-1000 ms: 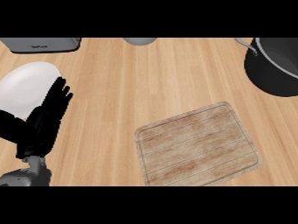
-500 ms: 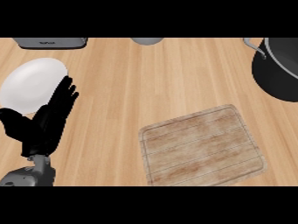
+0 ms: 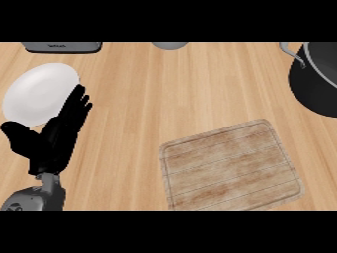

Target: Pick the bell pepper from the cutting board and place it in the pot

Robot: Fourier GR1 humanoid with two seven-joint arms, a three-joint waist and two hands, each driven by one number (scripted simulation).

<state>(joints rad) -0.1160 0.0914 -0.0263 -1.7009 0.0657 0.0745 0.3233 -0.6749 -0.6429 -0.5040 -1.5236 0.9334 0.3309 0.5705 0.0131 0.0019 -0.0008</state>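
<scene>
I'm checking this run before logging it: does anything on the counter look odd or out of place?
Yes: the rectangular wooden cutting board lies askew to the counter's grain, and no bell pepper shows on it or elsewhere. The black metal pot at upper right is cut off, so its inside cannot be checked.

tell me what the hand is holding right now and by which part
Nothing is held. The left hand is open with straight fingers, resting by the edge of the white plate. The right hand is not in view.
</scene>
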